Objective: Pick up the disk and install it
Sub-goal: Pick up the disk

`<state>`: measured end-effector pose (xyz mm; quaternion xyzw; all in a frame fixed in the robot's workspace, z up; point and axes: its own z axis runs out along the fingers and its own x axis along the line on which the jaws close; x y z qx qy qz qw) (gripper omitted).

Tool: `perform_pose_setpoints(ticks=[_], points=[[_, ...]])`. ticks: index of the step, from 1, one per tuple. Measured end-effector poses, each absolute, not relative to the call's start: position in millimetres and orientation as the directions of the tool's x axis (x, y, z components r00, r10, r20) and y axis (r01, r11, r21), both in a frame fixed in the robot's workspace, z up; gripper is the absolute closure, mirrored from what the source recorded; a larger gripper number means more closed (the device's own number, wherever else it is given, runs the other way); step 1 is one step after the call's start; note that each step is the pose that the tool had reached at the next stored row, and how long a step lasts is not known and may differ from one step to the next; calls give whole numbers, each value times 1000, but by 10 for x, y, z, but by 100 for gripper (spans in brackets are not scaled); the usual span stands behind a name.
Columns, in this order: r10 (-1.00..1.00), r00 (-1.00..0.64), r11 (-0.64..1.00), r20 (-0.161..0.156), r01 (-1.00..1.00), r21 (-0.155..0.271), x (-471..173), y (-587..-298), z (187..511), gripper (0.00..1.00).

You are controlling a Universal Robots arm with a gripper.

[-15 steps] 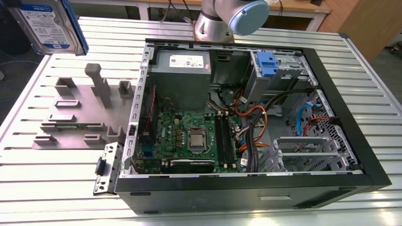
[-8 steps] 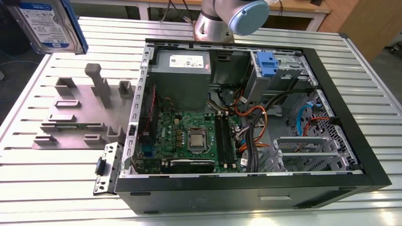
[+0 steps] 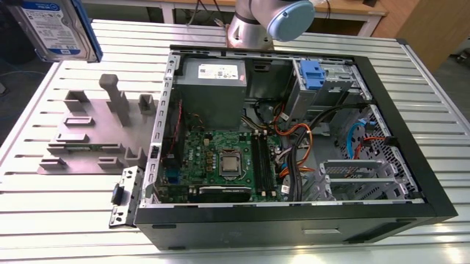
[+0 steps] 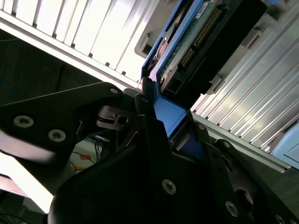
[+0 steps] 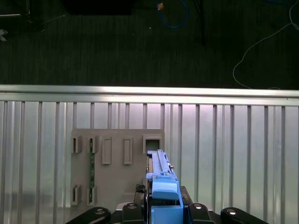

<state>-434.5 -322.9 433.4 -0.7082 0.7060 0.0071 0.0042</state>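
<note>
Over the far corner of the desk [image 3: 74,220] on the exterior view's left, the disk [image 3: 55,27] hangs in the air, clear of the surface. It stands nearly upright, with its long axis close to vertical and its white-and-blue label face toward the exterior camera.

- Disk: flat silver rectangle in a blue plastic carrier. The second wrist view shows its green circuit-board side and a row of connector pins.
- Pincer [image 4: 172,122]: closed narrow on the disk, with black fingers [image 4: 147,116] pressing the blue carrier from both sides.
- First wrist view: disk seen edge-on, long axis running straight out from the pincer, above a grey fixture plate [image 5: 117,163].
- Fixture plate: matte grey with rectangular slots and upright posts. It lies on the desk near the edge on the exterior view's left. One slot holds a narrow green strip [image 5: 91,165].
- Desk: ribbed aluminium slats, shiny.
- Computer case [image 3: 294,212]: black, side open, lying mid-desk. Inside are a grey boxy power supply [image 3: 213,82], a green motherboard [image 3: 213,154], bundled cables [image 3: 294,137], and a bare blue latch piece [image 3: 312,74] at a metal bay.
</note>
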Motion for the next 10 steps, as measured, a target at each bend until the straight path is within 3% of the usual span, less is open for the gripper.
perform_pose_setpoints(ticks=[10], points=[[-1000, 3, -3, -16, -1000, 4, -4345, -3229, 4368, 64]])
